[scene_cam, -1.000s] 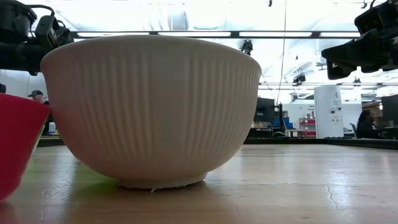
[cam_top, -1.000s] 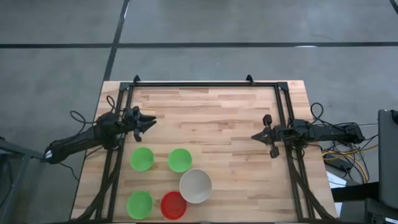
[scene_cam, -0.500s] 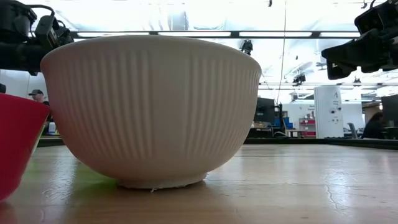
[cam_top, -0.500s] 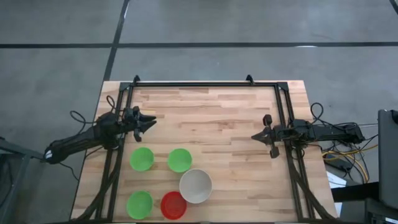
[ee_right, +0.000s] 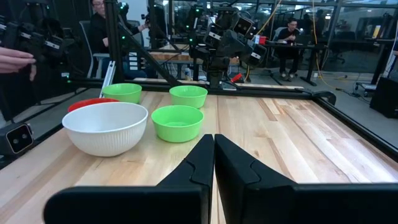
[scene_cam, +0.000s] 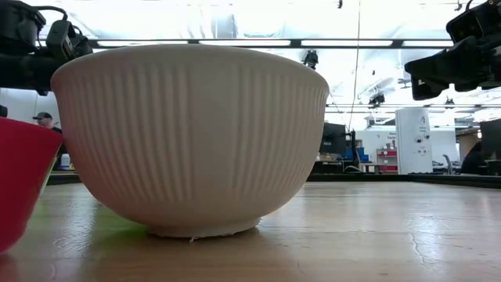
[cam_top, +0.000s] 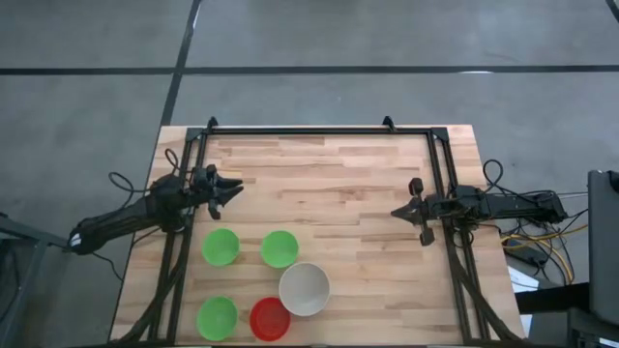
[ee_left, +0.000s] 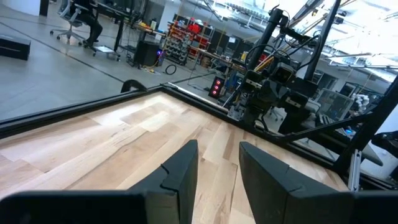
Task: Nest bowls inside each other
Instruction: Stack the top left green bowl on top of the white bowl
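Note:
Five bowls stand upright on their bases near the table's front edge, left of the middle. Three are green [cam_top: 221, 246] [cam_top: 280, 248] [cam_top: 217, 317], one is red [cam_top: 270, 319], and one is a larger ribbed white bowl [cam_top: 305, 288]. None is inside another. The white bowl [scene_cam: 192, 137] fills the low view, with the red one [scene_cam: 19, 180] beside it. My left gripper [cam_top: 237, 187] hovers at the table's left side, behind the bowls, open [ee_left: 217, 168]. My right gripper [cam_top: 395, 212] hovers at the right side, shut [ee_right: 214, 155], pointing toward the bowls [ee_right: 107, 127].
A black frame [cam_top: 319, 130] runs along the table's far, left and right sides. Bare wood [cam_top: 329, 184] lies between the two grippers. Cables [cam_top: 527, 242] hang off the right side. People sit in the room beyond, and a hand [ee_right: 15, 59] shows off the table.

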Tool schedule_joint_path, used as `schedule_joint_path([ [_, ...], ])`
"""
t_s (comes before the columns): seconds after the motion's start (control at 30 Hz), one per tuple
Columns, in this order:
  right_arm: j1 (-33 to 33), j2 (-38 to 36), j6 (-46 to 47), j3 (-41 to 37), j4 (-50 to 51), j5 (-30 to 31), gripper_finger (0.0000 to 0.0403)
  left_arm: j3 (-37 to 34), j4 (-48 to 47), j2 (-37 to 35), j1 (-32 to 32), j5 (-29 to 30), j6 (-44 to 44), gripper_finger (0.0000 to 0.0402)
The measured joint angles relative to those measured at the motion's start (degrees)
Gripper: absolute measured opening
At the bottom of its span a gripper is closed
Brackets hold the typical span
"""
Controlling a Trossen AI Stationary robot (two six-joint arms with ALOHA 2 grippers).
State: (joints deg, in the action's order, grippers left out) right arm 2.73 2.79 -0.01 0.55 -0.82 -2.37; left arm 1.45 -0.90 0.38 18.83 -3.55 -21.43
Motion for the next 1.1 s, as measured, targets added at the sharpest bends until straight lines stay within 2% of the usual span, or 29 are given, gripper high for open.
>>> schedule_joint_path([
  [0.27, 0.0, 0.0, 0.0, 0.0, 0.0, 0.0, 0.0009, 0.0, 0.3, 0.0, 0.0, 0.0, 0.0, 0.0122],
  [0.43, 0.0, 0.0, 0.0, 0.0, 0.0, 0.0, 0.0009, 0.0, 0.4, 0.0, 0.0, 0.0, -3.5, 0.0122],
  [0.8, 0.0, 0.0, 0.0, 0.0, 0.0, 0.0, 0.0009, 0.1, 3.1, 0.0, 0.0, 0.7, -1.8, 0.0122],
  [0.97, 0.0, 0.0, 0.0, 0.0, 0.0, 0.0, 0.0009, 3.3, 2.6, -0.1, 0.0, 1.2, 0.8, 0.0122],
  [1.1, 0.0, 0.0, 0.0, 0.0, 0.0, 0.0, 0.0009, 8.0, -3.7, -0.1, 0.0, 1.2, 4.9, 0.0122],
])
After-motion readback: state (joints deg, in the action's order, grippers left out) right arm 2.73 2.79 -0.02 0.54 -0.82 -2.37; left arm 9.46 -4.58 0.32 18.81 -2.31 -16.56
